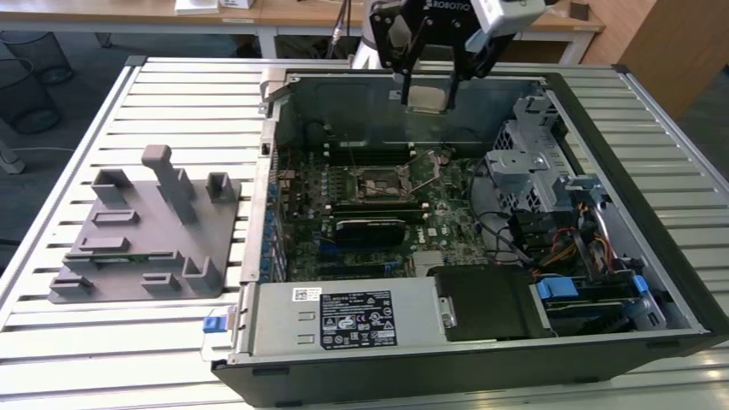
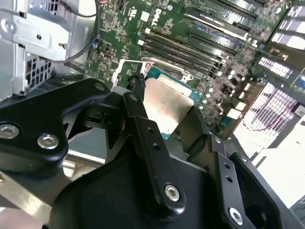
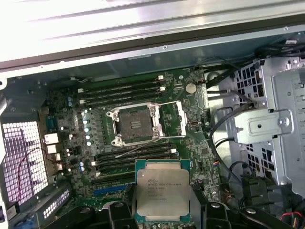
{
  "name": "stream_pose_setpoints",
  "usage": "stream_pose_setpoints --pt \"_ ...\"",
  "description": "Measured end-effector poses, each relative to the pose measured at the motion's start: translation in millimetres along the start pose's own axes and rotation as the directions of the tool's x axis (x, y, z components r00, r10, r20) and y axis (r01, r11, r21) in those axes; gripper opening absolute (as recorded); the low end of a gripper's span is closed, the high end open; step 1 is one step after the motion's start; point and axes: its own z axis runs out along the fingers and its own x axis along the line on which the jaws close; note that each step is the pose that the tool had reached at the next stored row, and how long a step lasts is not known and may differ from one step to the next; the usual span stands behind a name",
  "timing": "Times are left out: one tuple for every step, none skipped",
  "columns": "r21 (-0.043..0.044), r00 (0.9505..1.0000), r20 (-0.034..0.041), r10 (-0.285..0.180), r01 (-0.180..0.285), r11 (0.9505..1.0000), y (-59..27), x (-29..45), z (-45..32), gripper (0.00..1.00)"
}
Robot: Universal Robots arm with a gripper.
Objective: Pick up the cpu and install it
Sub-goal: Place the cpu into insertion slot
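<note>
Your slatted metal table (image 1: 114, 350) carries an open computer case (image 1: 456, 376). The motherboard's CPU socket (image 3: 132, 125) lies bare, with its load frame (image 3: 172, 119) flipped open just beside it. The gripper (image 1: 431, 92) pinches the cpu (image 1: 428, 99) by two opposite edges — silvery top showing in both wrist views — raised well clear of the socket and off to one side, over the memory slots (image 3: 128, 155).

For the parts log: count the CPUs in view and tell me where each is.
1. The cpu is gripped in the claw, raised over the motherboard, apart from the empty socket. Others could lie hidden elsewhere in the computer case.
</note>
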Motion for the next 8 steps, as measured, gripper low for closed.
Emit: stream_pose_setpoints --pt "0.0003 0.9999 0.0000 0.012 -0.012 0.9999 0.0 0.0 0.2 0.53" --pt "0.0007 0.9997 -0.0001 0.023 -0.023 0.9997 0.1 0.0 0.4 0.53" --pt "0.0012 0.9995 -0.0001 0.033 -0.033 0.9995 0.1 0.0 0.4 0.53" --pt "0.0015 0.9991 -0.0001 0.042 -0.042 0.9991 0.1 0.0 0.5 0.53" --pt "0.0019 0.9987 -0.0001 0.051 -0.051 0.9987 0.1 0.0 0.6 0.53" --pt "0.0022 0.9981 -0.0001 0.061 -0.061 0.9981 0.1 0.0 0.7 0.53" --pt "0.0025 0.9974 -0.0002 0.072 -0.072 0.9974 0.1 0.0 0.7 0.53" --pt "0.0026 0.9966 -0.0003 0.082 -0.082 0.9966 0.1 0.0 0.8 0.53"
